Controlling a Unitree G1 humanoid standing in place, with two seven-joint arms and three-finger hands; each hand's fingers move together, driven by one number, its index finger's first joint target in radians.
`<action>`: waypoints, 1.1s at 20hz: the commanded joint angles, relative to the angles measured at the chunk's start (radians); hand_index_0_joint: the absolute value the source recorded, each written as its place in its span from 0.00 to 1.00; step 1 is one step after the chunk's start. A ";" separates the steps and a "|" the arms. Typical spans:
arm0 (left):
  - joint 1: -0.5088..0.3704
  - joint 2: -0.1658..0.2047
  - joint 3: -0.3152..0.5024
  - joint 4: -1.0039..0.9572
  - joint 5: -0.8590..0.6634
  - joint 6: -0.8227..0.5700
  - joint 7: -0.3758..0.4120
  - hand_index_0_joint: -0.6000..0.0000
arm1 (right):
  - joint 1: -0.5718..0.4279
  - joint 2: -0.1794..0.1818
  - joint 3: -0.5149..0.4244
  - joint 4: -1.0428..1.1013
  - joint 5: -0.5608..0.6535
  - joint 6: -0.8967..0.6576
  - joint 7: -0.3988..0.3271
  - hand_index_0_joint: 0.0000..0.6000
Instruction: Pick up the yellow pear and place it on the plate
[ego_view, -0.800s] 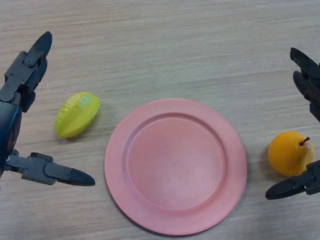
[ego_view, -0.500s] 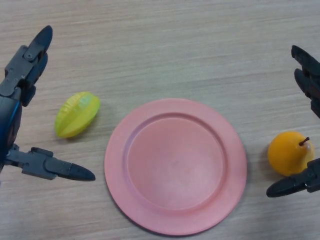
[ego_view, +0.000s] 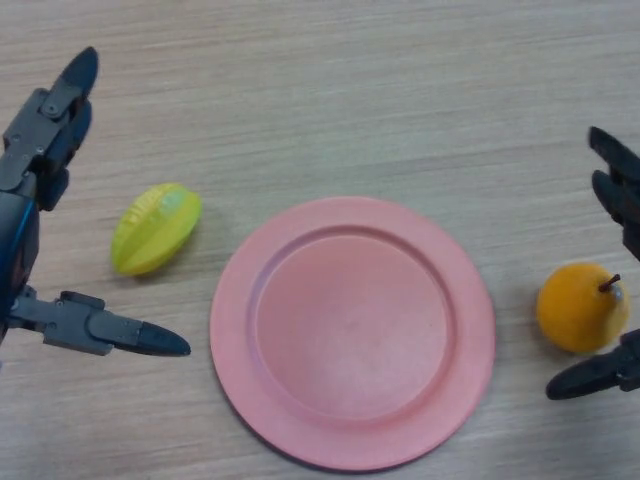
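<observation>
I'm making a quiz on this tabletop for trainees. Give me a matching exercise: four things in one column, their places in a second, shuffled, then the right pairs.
Things:
1. yellow pear
2. plate
3. star fruit
4. left hand

Places:
A. middle of the table
B. below the right hand's open fingers
C. left edge of the view
D. left of the plate

Pairs: 1-B, 2-A, 3-D, 4-C

A light wooden table (ego_view: 330, 90) with fine grain fills the frame. A pink round plate (ego_view: 232, 300) lies on it at lower centre. A yellow-green ribbed fruit (ego_view: 155, 228) lies on the wood just left of the plate. A yellow pear (ego_view: 580, 306) with a dark stem sits at right, near the plate's rim
</observation>
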 joint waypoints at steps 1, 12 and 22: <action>-0.020 0.037 0.047 -0.070 -0.021 -0.112 0.049 1.00 | -0.048 -0.050 -0.073 0.046 0.055 -0.218 -0.068 0.00; -0.016 0.033 0.057 -0.099 -0.018 -0.110 0.049 1.00 | -0.171 -0.126 -0.029 0.590 0.033 -0.512 -0.212 0.00; -0.018 0.038 0.100 -0.088 -0.097 -0.140 0.067 1.00 | -0.209 -0.079 0.051 0.676 -0.013 -0.405 -0.339 0.08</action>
